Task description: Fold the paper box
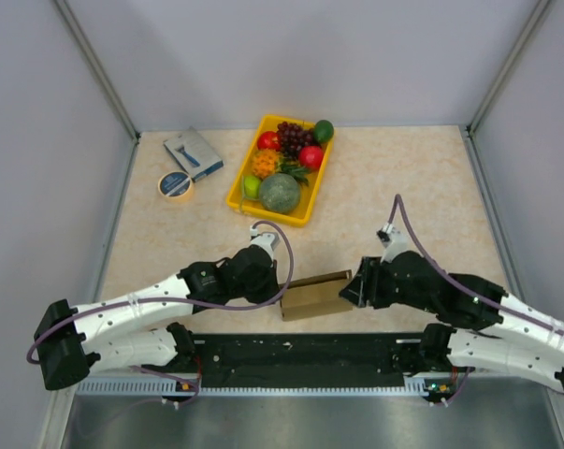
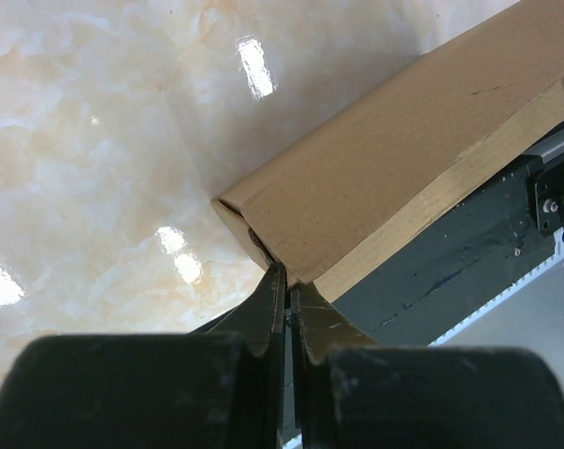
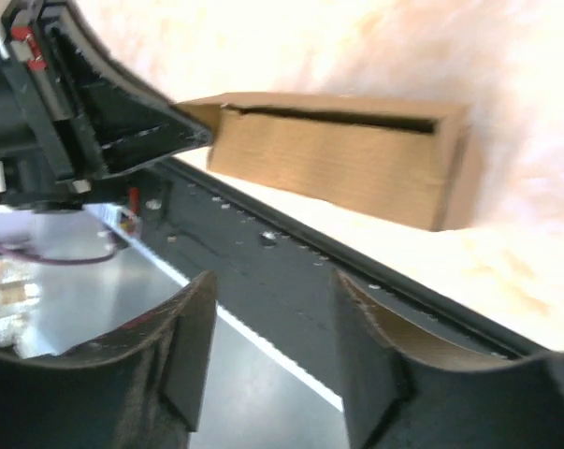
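Jaws of the left gripper (image 2: 283, 281) are pressed together, tips touching an end corner of the plain brown thin cardboard paper box (image 2: 403, 159). The right gripper (image 3: 272, 281) is half open and empty, with the box just ahead. It looks light and crushable, so pinch at flap edges.

Robot lab test cell. Grey panel walls (image 1: 38, 140) encl. marble-look bench (image 1: 403, 178); left arm (image 1: 132, 323), right arm (image 1: 506, 318) bolted at edge.

— How's the paper box (image 1: 316, 296) sitting?
— Plain brown cardboard, folded into a long, low block, a seam gaping along one top edge. It is held up by my left gripper above the bench (image 1: 403, 187), at its near edge.
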